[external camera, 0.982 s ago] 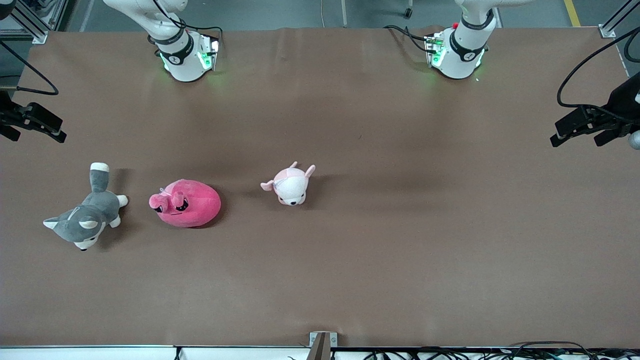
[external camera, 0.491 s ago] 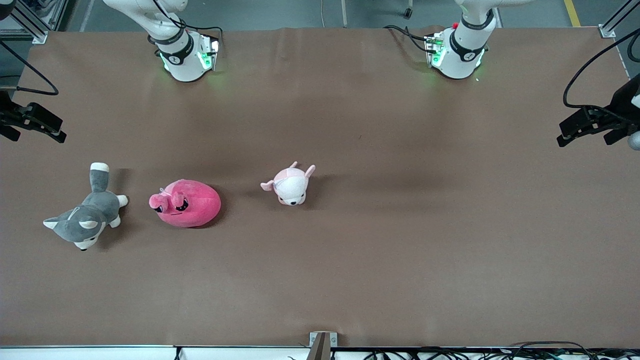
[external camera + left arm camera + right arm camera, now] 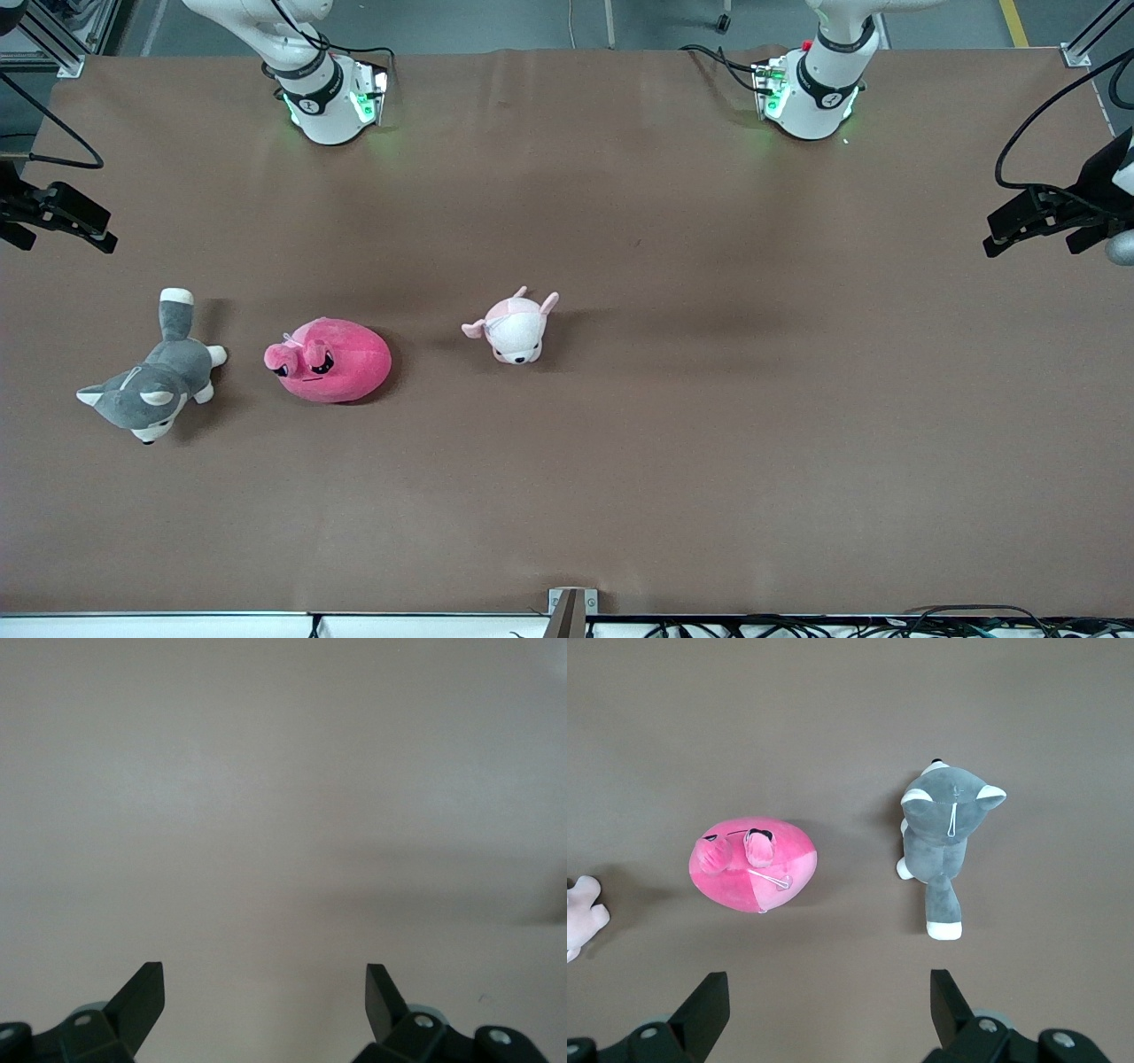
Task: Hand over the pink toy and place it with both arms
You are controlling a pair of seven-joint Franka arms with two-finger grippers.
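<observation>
The bench [image 3: 709,399] is covered with a brown sheet, and three plush toys are laid on it toward the right arm's end. The pink toy [image 3: 330,360] rests between the grey husky plush [image 3: 151,381] and the pale pink-and-white plush [image 3: 514,328], apart from both.

The pink toy is judged to be light, soft and compressible, with a fuzzy, non-slip surface and no fragile parts. A grasp across the rounded body at its widest part is recommended. The small ears should be avoided, since little purchase is offered there. Room on the body should be left free for the second pincer at the handover.

The right pincer [image 3: 824,1014] is held wide and empty, high over the bench near the pink toy and the husky. The left pincer [image 3: 264,1005] is likewise wide and empty, waiting over bare bench at the left arm's end.
</observation>
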